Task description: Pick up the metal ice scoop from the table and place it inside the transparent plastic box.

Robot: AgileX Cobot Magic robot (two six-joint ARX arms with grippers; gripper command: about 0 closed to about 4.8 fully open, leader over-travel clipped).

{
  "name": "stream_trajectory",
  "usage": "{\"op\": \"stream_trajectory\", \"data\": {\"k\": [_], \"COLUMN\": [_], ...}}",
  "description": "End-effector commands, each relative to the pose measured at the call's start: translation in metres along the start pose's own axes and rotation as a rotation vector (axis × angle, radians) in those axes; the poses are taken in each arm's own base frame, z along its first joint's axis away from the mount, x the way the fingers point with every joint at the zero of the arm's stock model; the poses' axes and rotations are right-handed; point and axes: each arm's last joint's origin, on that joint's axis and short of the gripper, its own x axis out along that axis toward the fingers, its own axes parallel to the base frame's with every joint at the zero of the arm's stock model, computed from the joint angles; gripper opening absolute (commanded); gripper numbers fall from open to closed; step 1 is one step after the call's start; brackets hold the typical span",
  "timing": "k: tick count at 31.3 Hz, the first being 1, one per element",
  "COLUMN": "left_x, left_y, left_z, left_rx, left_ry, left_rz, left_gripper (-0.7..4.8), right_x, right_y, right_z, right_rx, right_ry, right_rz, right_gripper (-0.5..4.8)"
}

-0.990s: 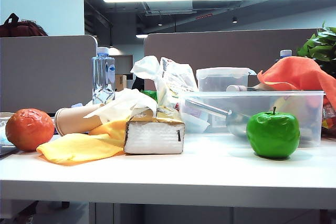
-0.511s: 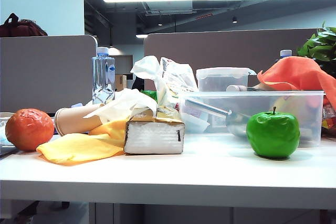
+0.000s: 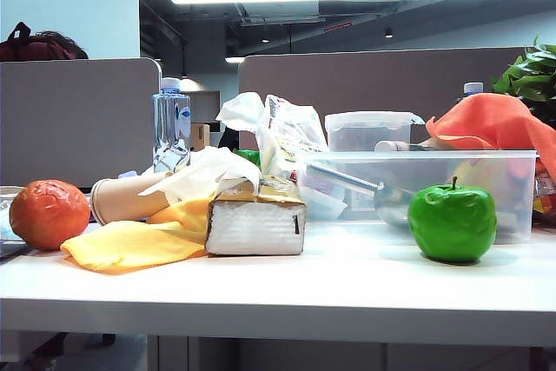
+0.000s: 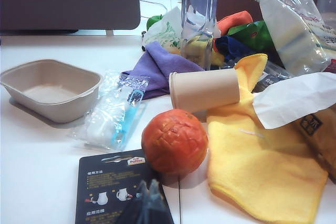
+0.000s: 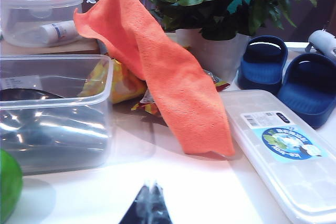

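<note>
In the exterior view, the shiny silver metal ice scoop (image 3: 369,190) is seen already lying inside the wide, low transparent plastic box (image 3: 486,182) on the white table (image 3: 347,284), behind the green apple (image 3: 452,221); neither arm is shown. In the left wrist view, the left gripper (image 4: 148,203) is held closed, empty, above a dark card. In the right wrist view, the right gripper (image 5: 148,205) appears closed, empty, near the box. The scoop is judged rigid, smooth, slippery; its tubular handle would be best grasped
</note>
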Motion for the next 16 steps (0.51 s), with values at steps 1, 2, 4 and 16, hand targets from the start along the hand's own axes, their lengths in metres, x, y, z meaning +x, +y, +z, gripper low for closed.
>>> {"op": "stream_trajectory", "data": {"k": [1, 2, 4, 16], "left_x": [-0.0001, -0.0001, -0.0001, -0.0001], "left_y": [0.0, 0.0, 0.0, 0.0], "left_z": [0.0018, 0.0018, 0.0018, 0.0018], "left_rx": [0.001, 0.001, 0.001, 0.001], "left_ry": [-0.012, -0.012, -0.012, -0.012], "left_rz": [-0.002, -0.002, -0.002, -0.002], "left_gripper": [-0.05, -0.06, -0.05, -0.05], "right_x": [-0.0002, -0.0002, -0.0003, -0.0003], "right_y": [0.0009, 0.0014, 0.0026, 0.0035], "right_z": [0.0021, 0.002, 0.002, 0.002], "right_rx": [-0.001, -0.001, -0.001, -0.002], "right_ry": [-0.017, -0.016, -0.016, -0.016], "right_rz": [0.008, 0.012, 0.024, 0.035], "right_gripper": [-0.01, -0.01, -0.01, -0.01]}}
